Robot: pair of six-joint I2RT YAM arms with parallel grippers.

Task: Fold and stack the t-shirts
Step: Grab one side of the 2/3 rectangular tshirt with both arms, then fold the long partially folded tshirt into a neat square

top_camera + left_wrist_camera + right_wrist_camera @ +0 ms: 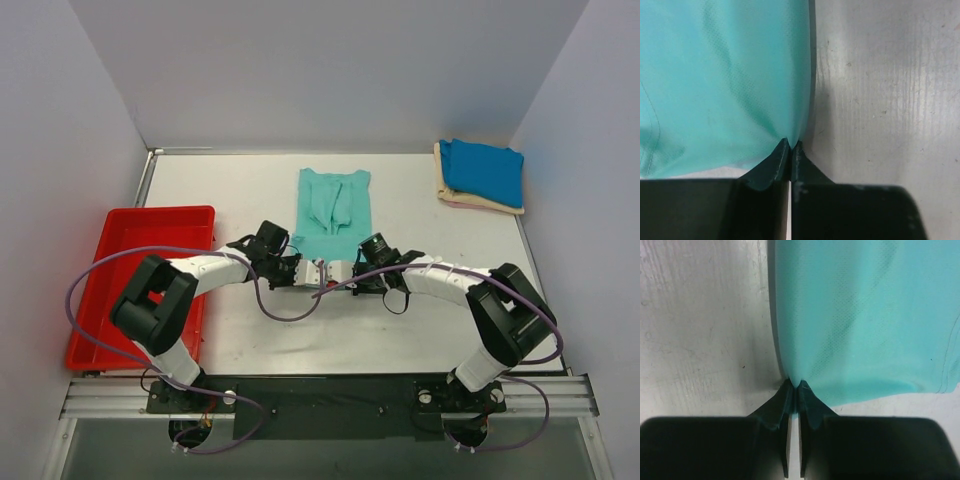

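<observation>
The teal-green t-shirt [333, 205] lies mid-table, folded into a narrow strip with wrinkles along its middle. My left gripper [312, 272] and right gripper [342, 270] meet close together at its near edge. In the left wrist view the left gripper [791, 142] is shut on a pinch of the teal cloth [725, 85] at its edge. In the right wrist view the right gripper [794, 383] is shut on the teal cloth [865, 315] the same way. The bright blue t-shirt [485, 170] lies folded on the cream t-shirt [470, 201] at the back right corner.
A red plastic tray [150, 212] stands at the table's left edge, beside the left arm. Grey walls close in the table on the left, back and right. Purple cables loop from both arms over the near table.
</observation>
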